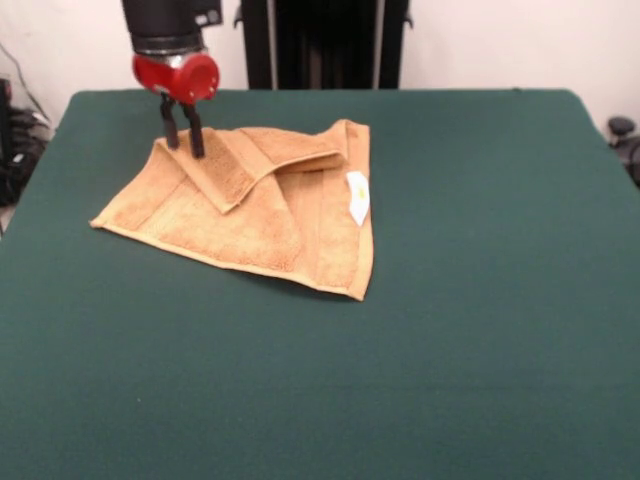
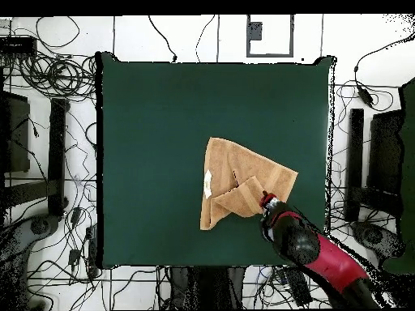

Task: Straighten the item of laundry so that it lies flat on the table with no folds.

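The tan-orange towel (image 1: pixel 250 215) lies on the far half of the green table (image 1: pixel 460 350), crumpled into a rough triangle. Its far edge is folded over towards the middle as a banded flap (image 1: pixel 235 165). The white care tag (image 1: pixel 357 197) shows on its right part. My gripper (image 1: pixel 185 148) hangs straight down at the towel's far left corner, fingers apart, tips at the cloth on either side of the fold's edge. In the overhead view the towel (image 2: pixel 235 182) sits right of the table's (image 2: pixel 146 121) centre, with the gripper (image 2: pixel 266 200) at its lower right corner.
The robot's black pedestal (image 1: pixel 320 40) stands behind the table's far edge. Cables and dark equipment (image 2: pixel 49 146) lie on the floor all round the table. Wide green surface lies in front of the towel and to both sides.
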